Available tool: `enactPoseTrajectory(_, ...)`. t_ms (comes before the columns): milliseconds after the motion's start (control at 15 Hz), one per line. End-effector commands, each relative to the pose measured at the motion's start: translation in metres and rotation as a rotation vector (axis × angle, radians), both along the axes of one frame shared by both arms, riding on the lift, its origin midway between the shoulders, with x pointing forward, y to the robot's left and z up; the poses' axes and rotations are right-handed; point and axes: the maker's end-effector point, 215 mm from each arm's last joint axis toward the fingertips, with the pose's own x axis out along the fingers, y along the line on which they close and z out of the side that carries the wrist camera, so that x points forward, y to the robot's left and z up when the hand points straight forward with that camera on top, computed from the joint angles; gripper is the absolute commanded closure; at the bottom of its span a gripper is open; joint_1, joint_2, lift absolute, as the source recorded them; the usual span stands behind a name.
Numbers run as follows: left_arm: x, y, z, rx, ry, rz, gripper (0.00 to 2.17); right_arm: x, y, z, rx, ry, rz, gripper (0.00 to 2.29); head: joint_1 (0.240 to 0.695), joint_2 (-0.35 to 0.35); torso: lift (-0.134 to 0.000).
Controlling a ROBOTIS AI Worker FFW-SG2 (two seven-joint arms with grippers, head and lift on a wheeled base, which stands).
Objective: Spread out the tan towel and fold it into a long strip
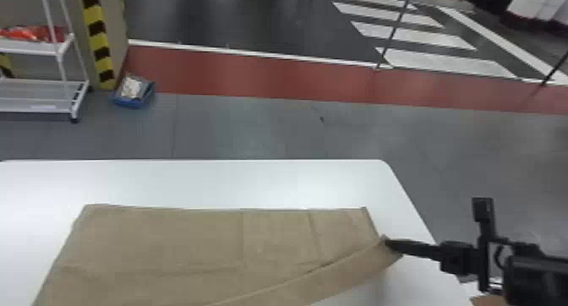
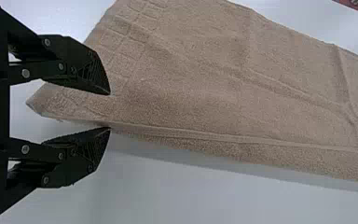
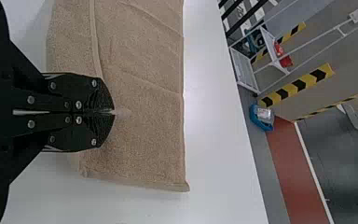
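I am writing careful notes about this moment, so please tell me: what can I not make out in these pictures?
- Head view: near-left part of the tan towel, cut off by the bottom edge.
- Right wrist view: cloth pinched inside the right end effector, hidden by its fingers.
- Head view: contents of the blue bin, too small to name.

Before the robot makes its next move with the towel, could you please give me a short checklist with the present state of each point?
1. Right gripper grips the towel: ok, shut on it near its right end.
2. Left gripper grips the towel: not ok, fingers apart around its edge.
3. Towel's far edge straight on the table: ok, nearly straight.
4. Near flap lying even: not ok, slants up to the right gripper.
5. Layers underneath smooth: cannot tell, hidden.
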Motion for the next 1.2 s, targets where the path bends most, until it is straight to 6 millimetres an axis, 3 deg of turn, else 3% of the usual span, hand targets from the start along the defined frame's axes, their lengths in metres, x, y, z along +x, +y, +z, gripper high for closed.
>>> enactPoseTrajectory(0,0.002,0.013,-0.001,0.023,0.003,0.027,0.97,0.000,0.000,0.000,0.001,0.000,0.000,1.23,0.695,-0.263,0.000)
enactPoseTrajectory(333,0.000,0.027,0.004,0.036,0.019,0.041,1.03,0.004,0.000,0.001,0.004,-0.005,-0.003,1.23,0.695,-0.228,0.000)
enactPoseTrajectory(467,0.002,0.025,0.015,0.038,0.016,0.030,1.44,0.006,-0.005,0.006,0.009,-0.017,-0.016,1.23,0.695,-0.224,0.000)
enactPoseTrajectory(733,0.010,0.025,0.054,0.048,-0.006,0.003,1.44,0.006,-0.013,0.021,0.067,-0.047,-0.053,1.23,0.695,-0.234,0.000)
enactPoseTrajectory(1000,-0.002,0.031,0.076,0.054,0.055,-0.020,1.44,-0.001,-0.026,0.035,0.099,-0.082,-0.075,1.23,0.695,-0.242,0.000)
enactPoseTrajectory(1133,0.012,0.029,0.094,0.050,0.018,-0.024,1.44,0.003,-0.032,0.044,0.110,-0.104,-0.088,1.23,0.695,-0.252,0.000)
